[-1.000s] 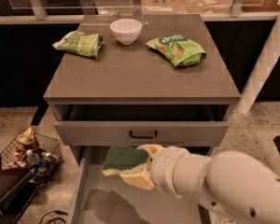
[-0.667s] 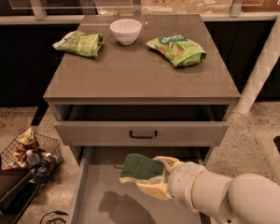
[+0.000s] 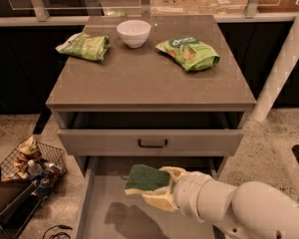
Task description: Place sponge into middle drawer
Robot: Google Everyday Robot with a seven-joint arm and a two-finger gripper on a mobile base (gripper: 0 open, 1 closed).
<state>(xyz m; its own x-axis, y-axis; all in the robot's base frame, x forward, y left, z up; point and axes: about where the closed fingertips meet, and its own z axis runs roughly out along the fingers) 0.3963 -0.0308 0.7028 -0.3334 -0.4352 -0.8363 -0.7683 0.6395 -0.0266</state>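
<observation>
The middle drawer (image 3: 103, 198) stands open; above its grey floor we see the gripper (image 3: 158, 187), clamped on the sponge (image 3: 145, 177) — carried, not yet set down. Next, we judge: lower, then let go — though its height over the floor is hard to read.

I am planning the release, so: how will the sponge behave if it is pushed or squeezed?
Probably light and springy: the end effector, above the open drawer, holds the sponge level. Its flat block shape should not roll. The rough green top likely resists sliding.
</observation>
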